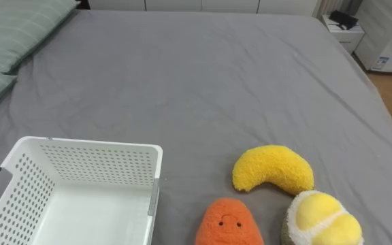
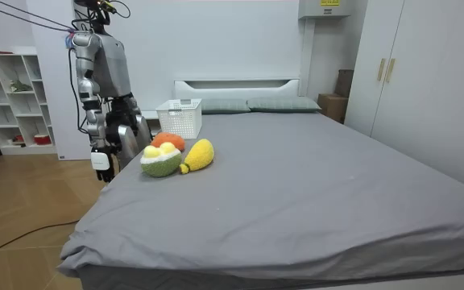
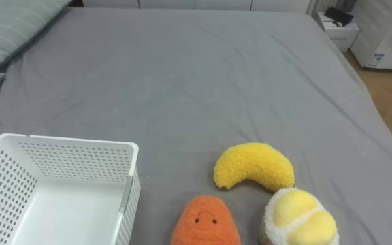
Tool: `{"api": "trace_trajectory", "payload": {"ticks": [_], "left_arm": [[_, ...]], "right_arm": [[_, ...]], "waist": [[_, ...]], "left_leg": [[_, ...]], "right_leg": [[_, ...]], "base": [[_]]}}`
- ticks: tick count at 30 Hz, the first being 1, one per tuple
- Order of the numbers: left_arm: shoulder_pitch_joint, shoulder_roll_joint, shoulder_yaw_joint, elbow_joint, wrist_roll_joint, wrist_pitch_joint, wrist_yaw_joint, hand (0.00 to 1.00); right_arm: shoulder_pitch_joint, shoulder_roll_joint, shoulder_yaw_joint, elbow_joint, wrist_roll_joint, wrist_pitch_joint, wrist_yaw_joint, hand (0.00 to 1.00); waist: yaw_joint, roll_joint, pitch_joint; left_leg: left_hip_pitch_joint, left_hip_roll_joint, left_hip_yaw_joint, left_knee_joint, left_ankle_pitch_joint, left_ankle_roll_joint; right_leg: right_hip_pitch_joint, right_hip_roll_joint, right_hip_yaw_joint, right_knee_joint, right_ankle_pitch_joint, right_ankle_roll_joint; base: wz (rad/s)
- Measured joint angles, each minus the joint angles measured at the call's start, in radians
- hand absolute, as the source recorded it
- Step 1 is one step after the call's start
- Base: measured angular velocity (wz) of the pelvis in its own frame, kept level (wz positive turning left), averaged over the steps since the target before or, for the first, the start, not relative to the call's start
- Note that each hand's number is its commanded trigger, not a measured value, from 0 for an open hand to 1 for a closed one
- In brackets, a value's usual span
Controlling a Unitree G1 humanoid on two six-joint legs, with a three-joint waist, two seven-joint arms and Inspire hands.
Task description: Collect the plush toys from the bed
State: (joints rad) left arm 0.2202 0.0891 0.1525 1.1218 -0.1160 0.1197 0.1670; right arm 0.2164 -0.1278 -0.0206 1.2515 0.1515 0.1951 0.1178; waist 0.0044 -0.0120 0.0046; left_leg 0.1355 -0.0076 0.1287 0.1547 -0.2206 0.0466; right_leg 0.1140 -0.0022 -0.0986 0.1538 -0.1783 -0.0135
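Plush carrot [image 1: 229, 223], plush banana [image 1: 272, 170] and green-yellow fruit plush [image 1: 322, 218] on grey bed [image 1: 196, 82] near white basket [image 1: 94, 144]; right hand [image 2: 101, 153] hangs low, grip can't tell

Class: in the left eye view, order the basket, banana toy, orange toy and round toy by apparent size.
1. white basket
2. banana toy
Unranked: orange toy and round toy, both cut off by the lower edge.

A wide bed [image 2: 296, 177] with a grey sheet has grey-green pillows [image 2: 284, 104] at its white headboard [image 2: 236, 84]. White wardrobes [image 2: 425, 80] stand at the room view's right and an open white shelf [image 2: 10, 97] at its left. The floor [image 2: 22, 217] is wooden.
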Motion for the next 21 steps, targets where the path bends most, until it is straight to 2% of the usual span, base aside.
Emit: {"api": "trace_trajectory", "payload": {"ticks": [5, 16, 21], "left_arm": [[-0.002, 0.0, -0.001, 0.0, 0.0, -0.014, 0.006, 0.0], [0.007, -0.001, -0.001, -0.002, 0.0, -0.017, 0.074, 0.0], [0.026, 0.0, 0.009, -0.002, 0.0, -0.015, 0.08, 0.0]], "right_arm": [[0.004, 0.003, 0.001, 0.0, 0.0, -0.01, -0.022, 0.0], [0.004, 0.004, 0.024, 0.003, 0.013, -0.02, -0.072, 0.0], [0.001, 0.004, -0.01, 0.044, 0.059, -0.02, -0.083, 0.0]], "waist": [[0.001, 0.001, 0.0004], [0.0, 0.004, -0.0001], [-0.007, 0.007, 0.0001]], "left_leg": [[0.009, 0.001, 0.005, -0.005, 0.0, 0.0], [0.017, 0.002, 0.012, -0.01, 0.0, 0.0], [0.022, 0.002, 0.012, -0.011, 0.0, 0.0]], "right_leg": [[0.007, 0.002, 0.006, 0.0, 0.002, 0.0], [0.011, 0.004, 0.014, 0.003, 0.003, 0.0], [0.016, 0.003, 0.013, 0.002, 0.003, 0.0]], "base": [[-0.02], [-0.02], [0.0]]}}
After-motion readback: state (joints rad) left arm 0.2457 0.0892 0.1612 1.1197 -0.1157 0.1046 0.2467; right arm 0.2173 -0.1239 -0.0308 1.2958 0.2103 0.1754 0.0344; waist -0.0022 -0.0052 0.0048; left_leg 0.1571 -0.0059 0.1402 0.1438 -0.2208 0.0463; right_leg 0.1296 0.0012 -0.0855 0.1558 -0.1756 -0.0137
